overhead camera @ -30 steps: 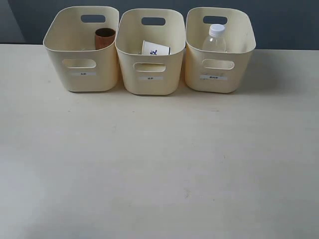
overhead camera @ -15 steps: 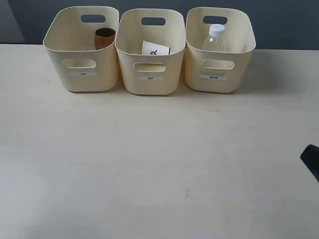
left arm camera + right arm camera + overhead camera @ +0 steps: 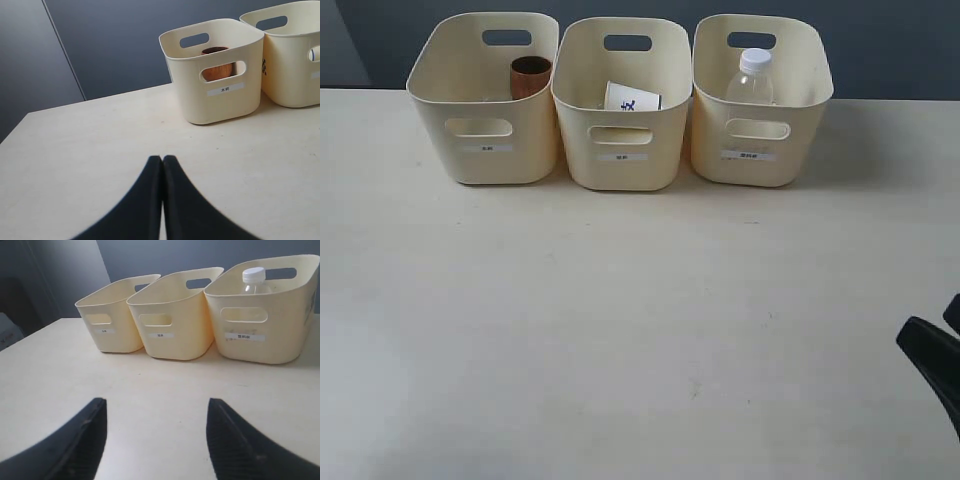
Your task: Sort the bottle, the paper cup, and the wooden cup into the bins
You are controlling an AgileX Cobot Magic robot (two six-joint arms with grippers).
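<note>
Three cream bins stand in a row at the back of the table. The wooden cup point(image 3: 530, 76) point(image 3: 218, 70) stands in the left bin point(image 3: 485, 150) point(image 3: 220, 102). In the middle bin point(image 3: 623, 158) point(image 3: 170, 342) the paper cup point(image 3: 632, 98) lies tilted. The clear bottle point(image 3: 752, 78) point(image 3: 252, 282) stands upright in the right bin point(image 3: 758, 155) point(image 3: 260, 342). My right gripper point(image 3: 156, 405) is open with nothing between its fingers; one black finger point(image 3: 932, 362) pokes in at the right edge of the exterior view. My left gripper point(image 3: 162, 160) is shut and empty, well above the table before the left bin.
The pale table point(image 3: 620, 320) stretches in front of the bins. A dark wall point(image 3: 900, 45) stands behind them. The table's left edge point(image 3: 12, 132) shows in the left wrist view.
My right gripper has come into the exterior view from the right edge, moving further left over the table. The bins and their contents have not moved.
</note>
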